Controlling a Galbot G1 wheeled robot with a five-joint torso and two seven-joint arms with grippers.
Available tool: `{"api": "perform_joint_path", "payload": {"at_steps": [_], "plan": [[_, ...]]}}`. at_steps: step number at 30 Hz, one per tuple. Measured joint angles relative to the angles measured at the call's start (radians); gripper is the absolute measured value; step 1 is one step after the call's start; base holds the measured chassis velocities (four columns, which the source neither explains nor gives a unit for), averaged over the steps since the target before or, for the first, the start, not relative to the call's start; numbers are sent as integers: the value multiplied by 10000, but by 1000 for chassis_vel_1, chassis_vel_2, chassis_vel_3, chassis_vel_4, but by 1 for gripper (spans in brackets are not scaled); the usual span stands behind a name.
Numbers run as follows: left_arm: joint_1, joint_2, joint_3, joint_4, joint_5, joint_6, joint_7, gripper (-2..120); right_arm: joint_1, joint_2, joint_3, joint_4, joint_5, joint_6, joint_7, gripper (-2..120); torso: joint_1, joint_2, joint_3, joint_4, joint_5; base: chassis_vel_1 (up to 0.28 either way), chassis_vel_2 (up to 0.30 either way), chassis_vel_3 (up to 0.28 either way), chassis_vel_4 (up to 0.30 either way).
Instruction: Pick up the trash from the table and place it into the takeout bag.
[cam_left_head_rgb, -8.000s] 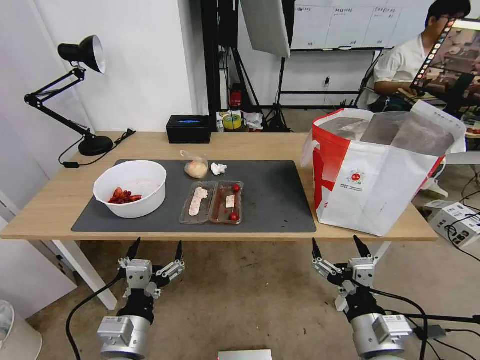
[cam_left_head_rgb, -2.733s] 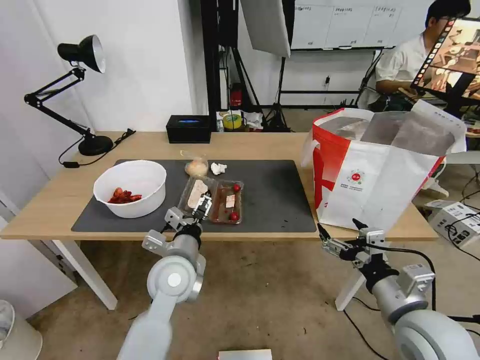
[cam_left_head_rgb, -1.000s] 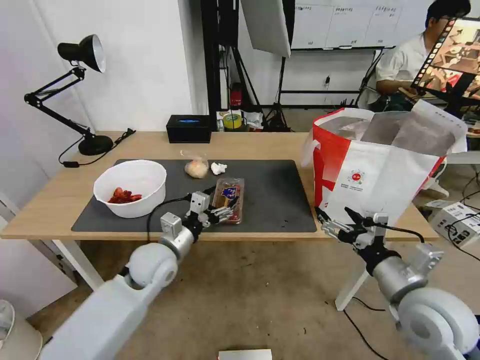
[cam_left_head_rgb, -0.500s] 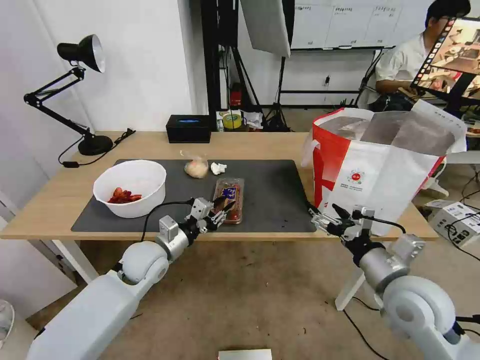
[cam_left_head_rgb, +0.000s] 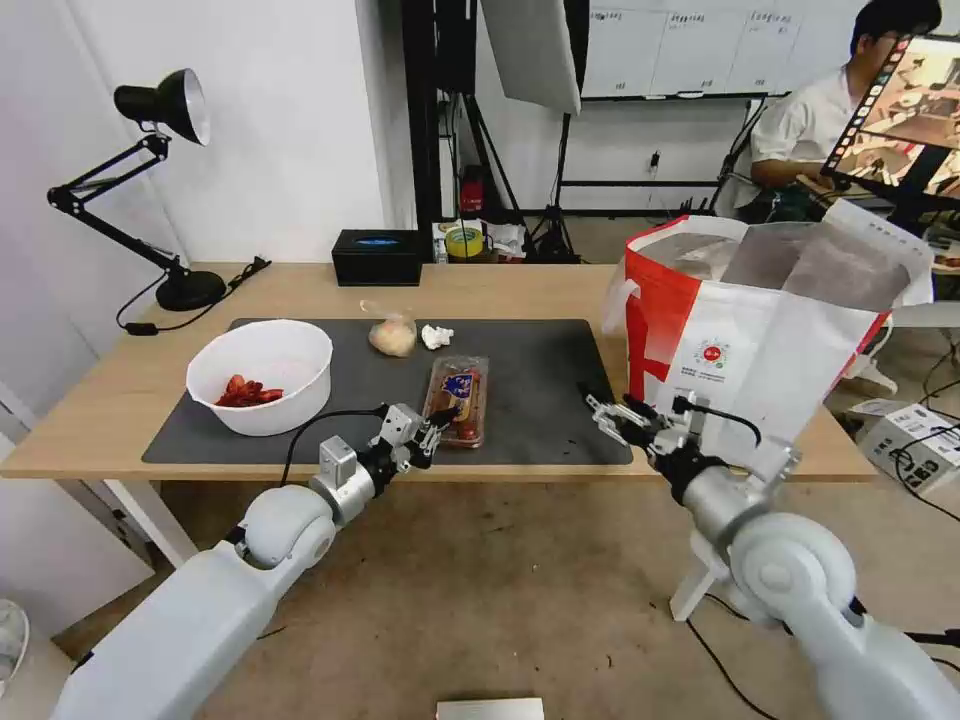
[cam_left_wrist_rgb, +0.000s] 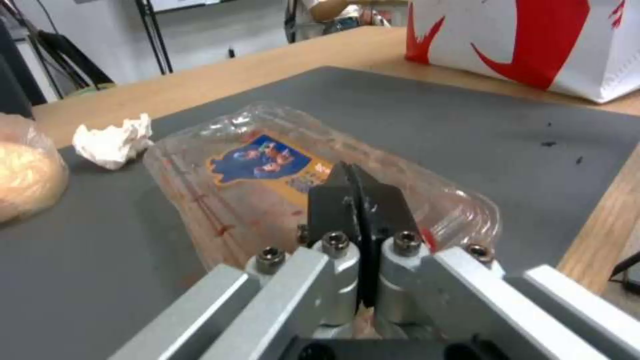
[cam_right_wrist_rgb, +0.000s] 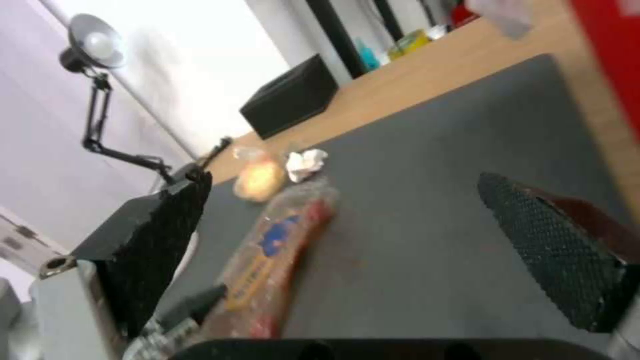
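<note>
The clear plastic tray (cam_left_head_rgb: 460, 395) lies folded shut on the dark mat (cam_left_head_rgb: 540, 380), its blue label up; it also shows as tray (cam_left_wrist_rgb: 267, 165) and tray (cam_right_wrist_rgb: 273, 250). My left gripper (cam_left_head_rgb: 443, 413) is shut at the tray's near left end, with the left gripper (cam_left_wrist_rgb: 353, 172) tips just over the plastic and nothing seen between them. My right gripper (cam_left_head_rgb: 606, 408) is open low over the mat's near right part, facing the tray; right gripper (cam_right_wrist_rgb: 353, 240). Behind the tray lie the tissue (cam_left_head_rgb: 436, 336) and the small bag with a beige lump (cam_left_head_rgb: 392, 335). The white bowl (cam_left_head_rgb: 262, 375) stands left. The takeout bag (cam_left_head_rgb: 760, 360) stands open at right.
A black tissue box (cam_left_head_rgb: 377, 257) sits at the table's (cam_left_head_rgb: 100, 400) back edge, and a black desk lamp (cam_left_head_rgb: 165, 200) stands at the back left. The mat between the tray and the takeout bag is bare.
The tray, earlier spread open, is folded shut. My right gripper has come up and left from beside the bag to over the mat. The left gripper has reached forward and down to the tray.
</note>
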Motion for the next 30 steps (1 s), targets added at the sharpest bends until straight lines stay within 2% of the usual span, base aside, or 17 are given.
{"api": "perform_joint_path", "payload": {"at_steps": [3, 14, 19, 22, 23, 25, 27, 30], "plan": [[29, 3, 15, 54, 0, -3, -9, 0, 788, -32, -451, -433, 596, -162, 107, 100, 0, 0, 0, 0, -1, 0, 0, 0, 0], [74, 7, 24, 109, 20, -20, -25, 0, 2026, 69, -1124, -1239, 1586, -587, 394, 100, 1, 0, 0, 0, 0, 0, 0, 0, 0], [33, 21, 28, 148, 0, -52, -46, 0, 3003, 335, -1764, -1908, 2309, -1446, 851, 100, 0, 0, -1, 1, -1, 0, 0, 0, 0], [49, -13, 30, 184, -4, -91, -69, 0, 3907, 647, -2236, -2594, 3346, -2740, 1765, 100, 0, 0, 0, 2, 0, 0, 0, 0, 0], [49, -13, 30, 184, -4, -91, -69, 0, 3907, 647, -2236, -2594, 3346, -2740, 1765, 100, 0, 0, 0, 2, 0, 0, 0, 0, 0], [68, -54, 31, 217, -4, -127, -81, 0, 4689, 969, -2556, -3228, 3917, -3418, 2191, 100, 0, 0, 0, 1, 0, 0, 0, 0, 0], [71, -67, 34, 229, -4, -142, -83, 0, 4921, 1080, -2684, -3423, 4038, -3535, 2249, 100, 0, 0, 0, 1, -1, 0, 0, 0, 0], [76, -75, 30, 284, -7, -221, -88, 0, 5712, 1673, -3232, -4004, 4339, -3837, 2745, 100, 0, 0, 0, 1, -2, 0, 0, 0, 0]]}}
